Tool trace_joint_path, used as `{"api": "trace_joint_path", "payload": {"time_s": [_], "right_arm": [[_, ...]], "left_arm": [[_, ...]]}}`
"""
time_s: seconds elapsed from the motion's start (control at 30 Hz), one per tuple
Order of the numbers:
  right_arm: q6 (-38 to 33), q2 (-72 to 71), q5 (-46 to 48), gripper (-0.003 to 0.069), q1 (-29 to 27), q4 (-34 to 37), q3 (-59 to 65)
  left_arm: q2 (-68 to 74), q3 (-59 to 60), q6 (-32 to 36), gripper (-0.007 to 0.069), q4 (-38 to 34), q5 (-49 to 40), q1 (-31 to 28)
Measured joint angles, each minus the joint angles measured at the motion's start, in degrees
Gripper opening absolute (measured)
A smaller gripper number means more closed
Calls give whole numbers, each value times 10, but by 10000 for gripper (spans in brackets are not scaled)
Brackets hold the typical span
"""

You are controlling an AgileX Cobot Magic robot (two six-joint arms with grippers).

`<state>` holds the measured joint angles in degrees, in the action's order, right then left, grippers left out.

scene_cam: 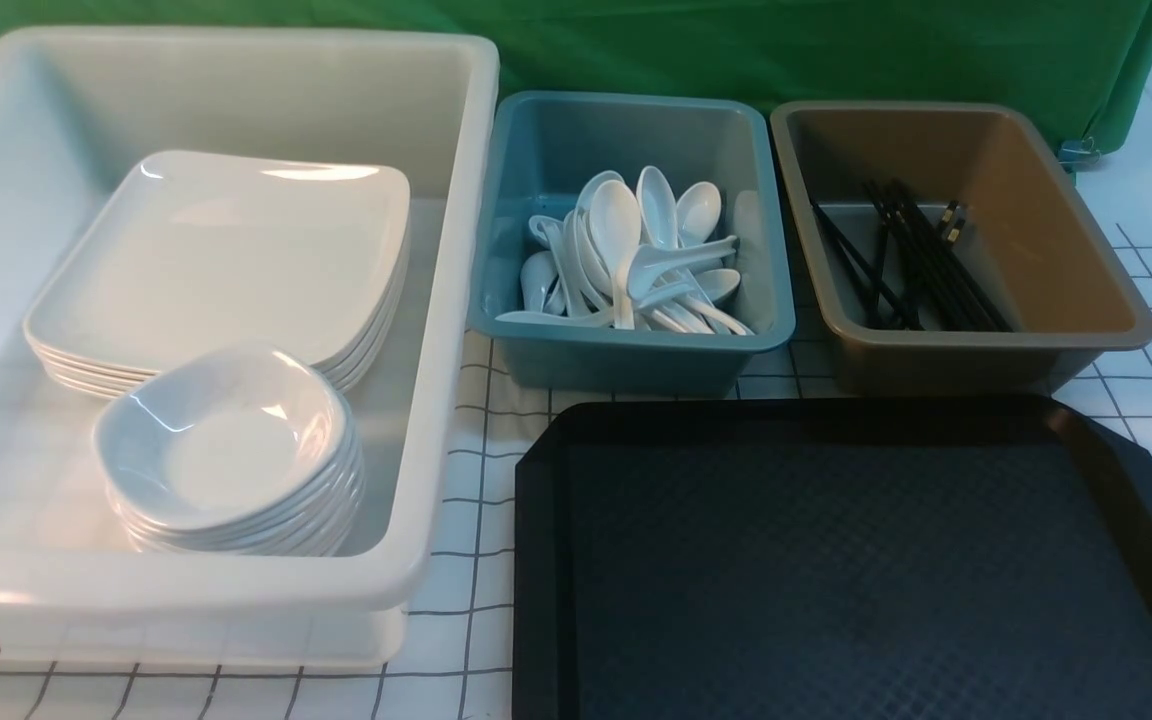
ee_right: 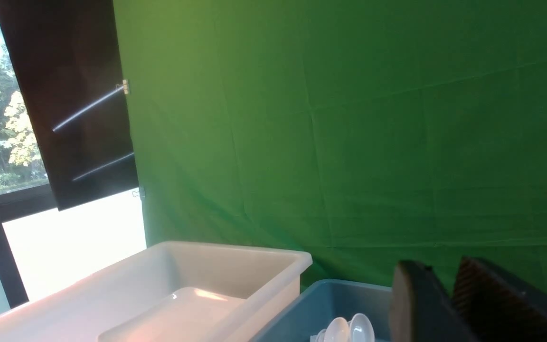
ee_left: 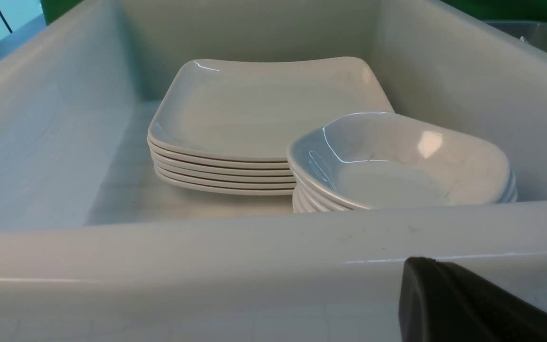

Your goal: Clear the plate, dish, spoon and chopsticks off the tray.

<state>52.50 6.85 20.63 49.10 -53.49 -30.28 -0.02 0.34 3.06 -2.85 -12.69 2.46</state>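
Tray (scene_cam: pixel 836 560): black, rectangular, clipped corners, diamond-textured; set on the grid-patterned cloth (scene_cam: pixel 466 560) at front right, long axis running left to right, surface bare.

Plate stack (scene_cam: pixel 226 260): held in the white tub (scene_cam: pixel 186 590) at left, toward the rear; five plates are counted in the left wrist view. Dish stack (scene_cam: pixel 226 450): same tub, just in front, overlapping the plates' near edge.

Spoons (scene_cam: pixel 636 260): heaped in the teal bin (scene_cam: pixel 626 350), handles mostly toward the front. Chopsticks (scene_cam: pixel 911 260): in the brown bin (scene_cam: pixel 1086 330), long axes running front to back, slightly splayed.

Left gripper (ee_left: pixel 468 304): a dark edge only, low before the tub's near wall; jaws shut, holding nothing.

Right gripper (ee_right: pixel 449 304): raised, aimed at the green backdrop (ee_right: pixel 349 142) above the teal bin; two dark fingers seen slightly apart, nothing between them; unseen in the front view.
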Motion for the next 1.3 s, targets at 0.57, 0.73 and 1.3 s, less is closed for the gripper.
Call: {"api": "trace_joint_path", "payload": {"time_s": [0.57, 0.73, 1.3], "right_arm": [[0, 0, 0, 181, 0, 0, 1], [0, 0, 0, 187, 0, 0, 1], [-604, 1, -130, 197, 0, 592, 27]], "left_arm": [[0, 0, 8, 4, 13, 0, 0], [0, 0, 8, 4, 14, 0, 0], [0, 0, 8, 4, 14, 0, 0]]}}
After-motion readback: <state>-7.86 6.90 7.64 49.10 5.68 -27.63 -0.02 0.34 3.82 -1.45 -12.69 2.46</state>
